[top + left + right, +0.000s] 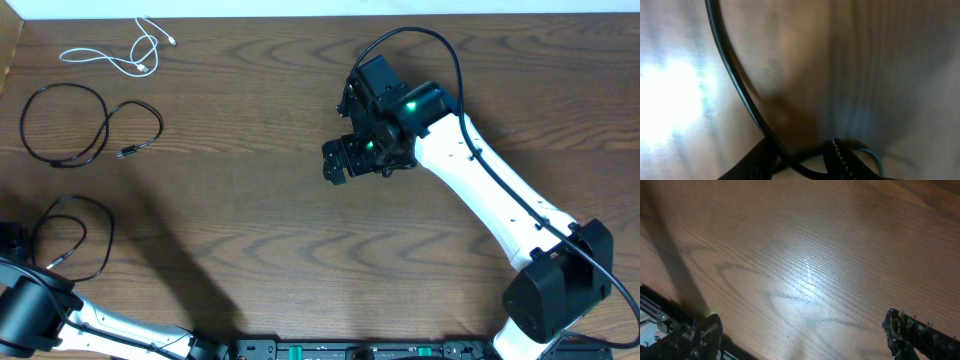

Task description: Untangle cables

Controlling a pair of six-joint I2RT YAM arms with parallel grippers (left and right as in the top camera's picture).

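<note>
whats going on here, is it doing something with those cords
Two robot arms are working on cables on a wooden table. The white cable and one black cable lie apart at the table's left side. The left gripper is over the second black cable, which runs between its fingers; whether it is clamped yet is unclear. The right gripper is open over bare table in the middle, holding nothing.

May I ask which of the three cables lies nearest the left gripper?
The black loop at lower left, beside the left gripper; the other two lie farther up.
</note>
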